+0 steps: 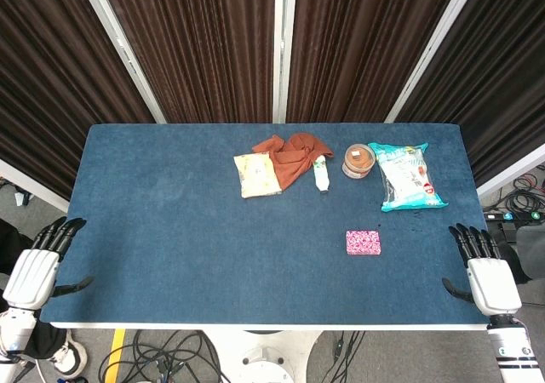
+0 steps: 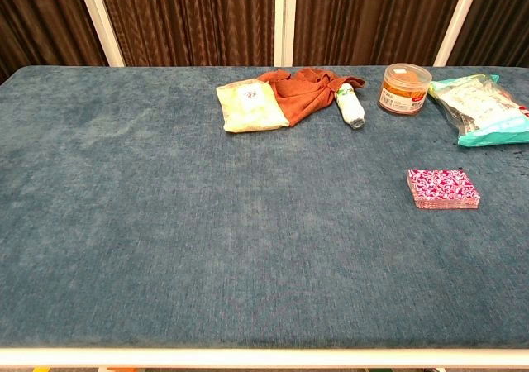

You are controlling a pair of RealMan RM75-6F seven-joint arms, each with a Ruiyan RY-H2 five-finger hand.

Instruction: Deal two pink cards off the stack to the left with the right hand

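The stack of pink cards (image 1: pixel 364 242) lies flat on my blue table, toward my right side and about halfway back, squared up, its top patterned in pink and white. In the chest view the stack (image 2: pixel 442 189) shows its layered edges, untouched.
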